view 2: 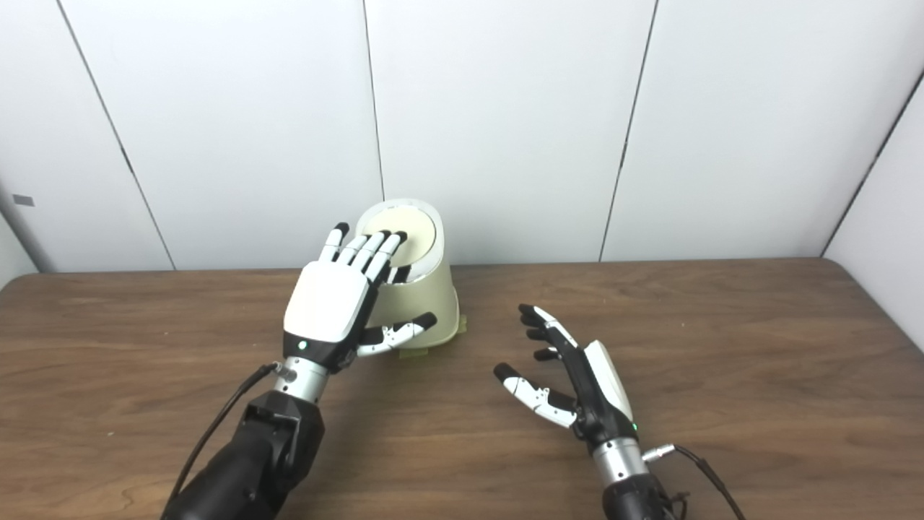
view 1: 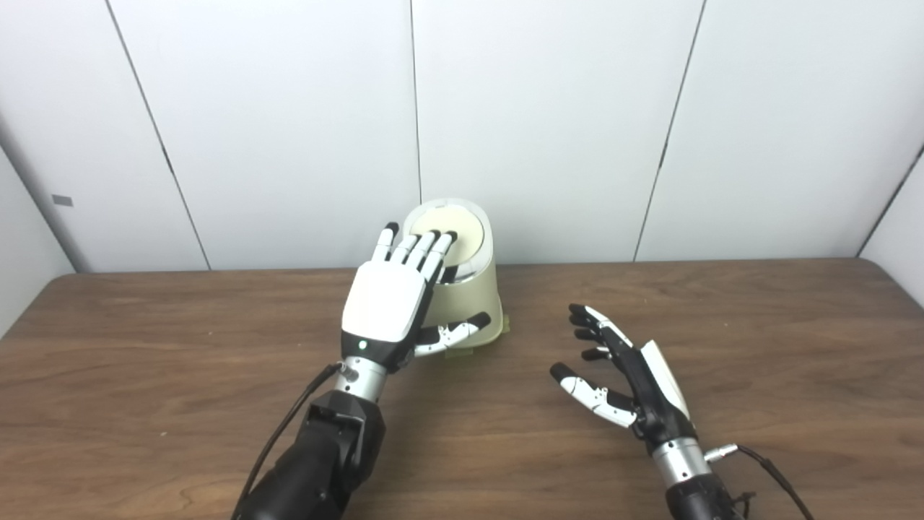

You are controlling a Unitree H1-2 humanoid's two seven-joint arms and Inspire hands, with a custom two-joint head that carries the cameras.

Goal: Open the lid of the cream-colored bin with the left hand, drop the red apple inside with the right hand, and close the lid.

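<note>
The cream-colored bin stands at the back middle of the wooden table, against the wall. Its round lid lies tilted on top, with a dark gap showing at its front edge. My left hand hovers palm down over the bin's left front, its fingertips resting on the lid and its thumb stretched across the bin's front wall. It is open and holds nothing. My right hand hangs open to the right of the bin, palm facing left, with nothing in it. No red apple is visible in either view.
The brown wooden table spreads wide to both sides of the bin. White wall panels close off the back right behind the bin. A small greenish tab shows under the bin's front base.
</note>
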